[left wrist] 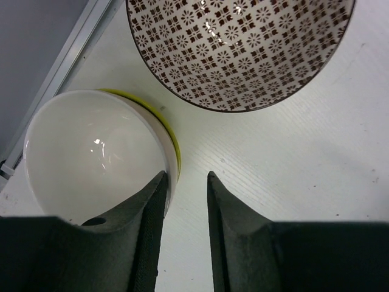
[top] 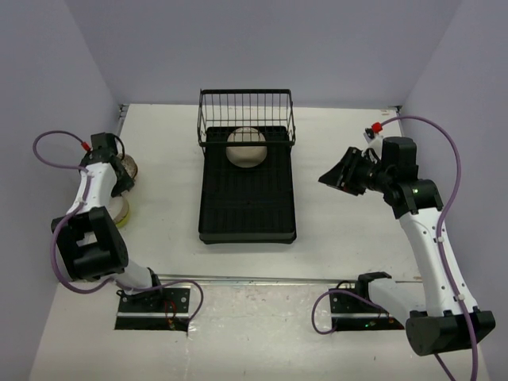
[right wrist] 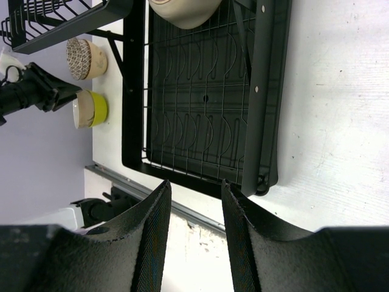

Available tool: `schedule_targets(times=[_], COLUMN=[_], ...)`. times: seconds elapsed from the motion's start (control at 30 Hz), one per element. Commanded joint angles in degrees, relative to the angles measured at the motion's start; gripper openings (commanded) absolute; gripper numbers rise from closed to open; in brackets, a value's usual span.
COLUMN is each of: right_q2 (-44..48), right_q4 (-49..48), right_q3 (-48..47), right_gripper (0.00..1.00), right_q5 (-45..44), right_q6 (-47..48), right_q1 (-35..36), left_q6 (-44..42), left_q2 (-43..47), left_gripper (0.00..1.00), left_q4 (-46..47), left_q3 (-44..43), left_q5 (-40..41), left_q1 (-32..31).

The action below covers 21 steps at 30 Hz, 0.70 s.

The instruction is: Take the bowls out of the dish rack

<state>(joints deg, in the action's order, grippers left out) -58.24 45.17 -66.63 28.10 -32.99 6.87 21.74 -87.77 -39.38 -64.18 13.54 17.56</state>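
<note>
Placement done, I judge: left jaws part-open, empty, beside cream bowl (left wrist: pixel 91 152); right jaws part-open, empty; next, rack's (top: pixel 248 208) last bowl (top: pixel 247 149).

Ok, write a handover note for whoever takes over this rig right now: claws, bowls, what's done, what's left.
Left claw: open and empty, its tips beside the rim of the nested cream bowl.
Right claw: open and empty, off the right side of the dish rack.
Bowls out: the nested cream bowl sits inside the lime-yellow bowl on the table left of the rack, with the patterned bowl standing next to that stack.
Done: those three are unloaded.
Left: the last cream bowl, in the rack at the wire basket end.
</note>
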Motion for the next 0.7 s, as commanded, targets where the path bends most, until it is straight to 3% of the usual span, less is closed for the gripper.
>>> schedule_targets(times=[0.0,0.4,0.67], right_q2=[-0.47,-0.47,-0.03], right_q4=[-1.14,-0.87,-0.26], right_q3=[-2.54,-1.75,-1.04], right_gripper=[0.40,0.42,0.49], right_q5=[1.08,1.87,2.75], right_q6=[0.38,1.44,3.02], right_q1=[0.25,0.25,0.25], left_q6=[1.38,5.86,8.49], left_q2=[3.65,7.70,9.81], left_gripper=[0.34,0.46,0.50], left_q4=[-0.70,-2.11,-2.02], left_q3=[-3.67,-5.95,-6.05], left_q5=[-4.65,-14.49,-21.26], left_q1=[0.37,0.37,0.28])
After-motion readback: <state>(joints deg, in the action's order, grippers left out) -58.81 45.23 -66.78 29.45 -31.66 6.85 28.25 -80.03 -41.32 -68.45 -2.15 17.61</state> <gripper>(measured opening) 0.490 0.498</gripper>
